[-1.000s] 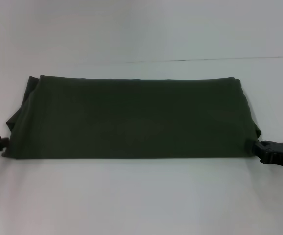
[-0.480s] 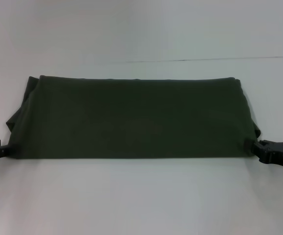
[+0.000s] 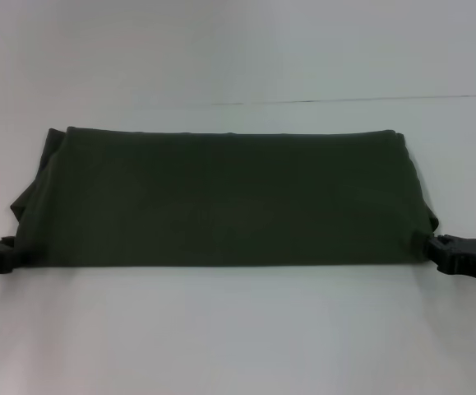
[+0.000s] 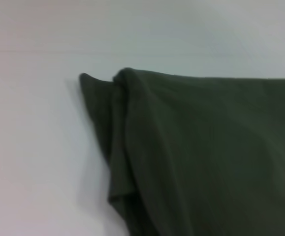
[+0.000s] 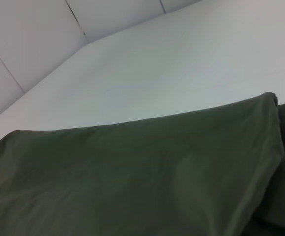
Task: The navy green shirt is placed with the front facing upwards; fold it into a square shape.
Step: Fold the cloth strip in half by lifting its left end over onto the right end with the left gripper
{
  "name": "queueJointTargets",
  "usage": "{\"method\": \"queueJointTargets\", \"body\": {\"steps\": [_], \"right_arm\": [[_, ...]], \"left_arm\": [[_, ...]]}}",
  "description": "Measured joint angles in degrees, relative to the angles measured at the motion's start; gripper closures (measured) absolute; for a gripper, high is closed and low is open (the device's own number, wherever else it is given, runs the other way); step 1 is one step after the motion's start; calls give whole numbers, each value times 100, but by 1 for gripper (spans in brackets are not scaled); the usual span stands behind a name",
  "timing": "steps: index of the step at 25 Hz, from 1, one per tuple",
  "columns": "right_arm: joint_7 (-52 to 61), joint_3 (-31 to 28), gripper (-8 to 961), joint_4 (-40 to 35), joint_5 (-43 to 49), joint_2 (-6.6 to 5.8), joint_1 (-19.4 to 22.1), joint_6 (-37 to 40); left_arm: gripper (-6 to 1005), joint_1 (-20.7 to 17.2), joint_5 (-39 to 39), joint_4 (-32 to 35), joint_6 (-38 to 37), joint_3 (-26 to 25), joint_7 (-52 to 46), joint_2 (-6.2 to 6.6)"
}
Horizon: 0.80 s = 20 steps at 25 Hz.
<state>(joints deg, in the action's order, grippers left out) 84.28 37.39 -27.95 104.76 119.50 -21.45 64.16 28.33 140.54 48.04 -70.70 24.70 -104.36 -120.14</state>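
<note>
The navy green shirt [image 3: 221,197] lies folded into a wide band across the white table, plain green side up; no lettering or collar shows. My left gripper [image 3: 7,251] sits low at the band's front left corner, touching its edge. My right gripper [image 3: 436,245] sits at the front right corner, its tip against the cloth. The left wrist view shows the layered left end of the shirt [image 4: 206,147] with a small fold sticking out. The right wrist view shows the shirt's smooth top [image 5: 132,172].
The white table [image 3: 238,329] spreads in front of and behind the shirt. A thin seam line [image 3: 344,100] crosses the table behind it. Pale wall panels [image 5: 29,39] stand beyond the table in the right wrist view.
My left gripper has moved down and slightly in against the shirt's front left corner. My right gripper and the shirt have barely moved.
</note>
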Motion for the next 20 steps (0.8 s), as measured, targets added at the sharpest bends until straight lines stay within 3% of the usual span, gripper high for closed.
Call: {"method": "queueJointTargets", "body": {"steps": [14, 20], "right_arm": [[1, -8, 932, 0, 0, -6, 10, 0], [1, -12, 932, -6, 0, -6, 9, 5]], "left_arm": [[664, -9, -1, 26, 7, 184, 60, -11], [888, -5, 19, 13, 23, 185, 93, -10]]}}
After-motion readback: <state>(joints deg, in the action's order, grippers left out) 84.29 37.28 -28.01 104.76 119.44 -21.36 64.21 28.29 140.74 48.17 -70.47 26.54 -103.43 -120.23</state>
